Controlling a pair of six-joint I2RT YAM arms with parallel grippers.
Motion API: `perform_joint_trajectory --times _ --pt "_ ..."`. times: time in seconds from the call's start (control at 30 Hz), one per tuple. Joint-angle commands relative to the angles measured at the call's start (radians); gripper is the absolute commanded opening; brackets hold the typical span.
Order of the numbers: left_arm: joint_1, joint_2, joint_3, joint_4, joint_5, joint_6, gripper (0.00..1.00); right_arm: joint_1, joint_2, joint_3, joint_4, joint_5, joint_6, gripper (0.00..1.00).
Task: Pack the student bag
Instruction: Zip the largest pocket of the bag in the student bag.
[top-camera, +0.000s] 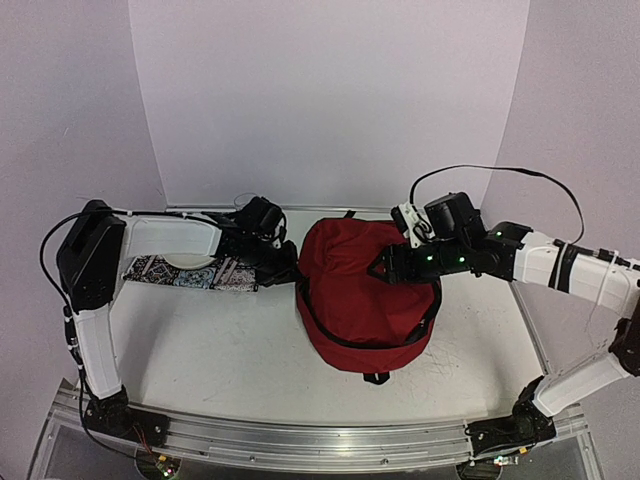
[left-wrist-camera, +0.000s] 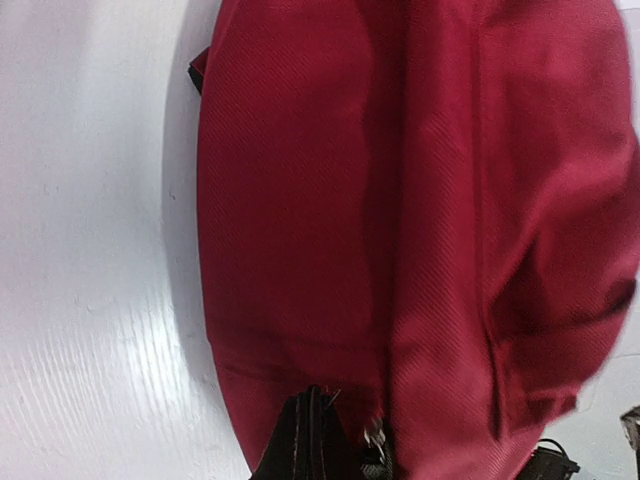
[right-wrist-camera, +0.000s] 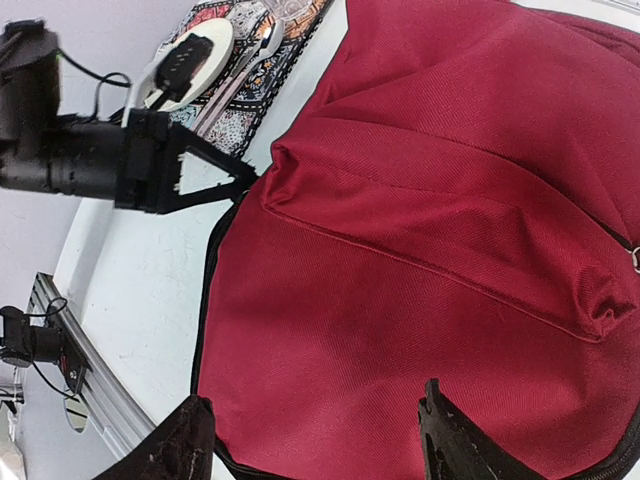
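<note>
The student bag, dark red with black zip trim, lies in the middle of the table and fills the left wrist view and the right wrist view. My left gripper is at the bag's upper left edge. Its fingers are pressed together on the red fabric there, with a small metal zip pull just beside them. The right wrist view shows that gripper's tip meeting a fold of the bag. My right gripper hovers open over the bag's top, nothing between its fingers.
A patterned mat lies left of the bag, under my left arm. A white plate and a spoon rest on it. White walls close the back and sides. A metal rail runs along the near edge.
</note>
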Motion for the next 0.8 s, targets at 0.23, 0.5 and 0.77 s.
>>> perform_joint_trajectory --times 0.23,0.5,0.77 --pt "-0.090 -0.235 -0.139 0.095 -0.090 -0.082 0.00 0.028 0.030 0.052 0.017 -0.016 -0.018 0.70" --pt "-0.225 -0.276 -0.185 0.103 -0.206 -0.118 0.00 0.035 0.044 0.058 0.017 -0.017 -0.018 0.71" --pt "-0.321 -0.315 -0.230 0.102 -0.301 -0.144 0.00 0.039 0.089 0.087 0.057 -0.037 -0.017 0.71"
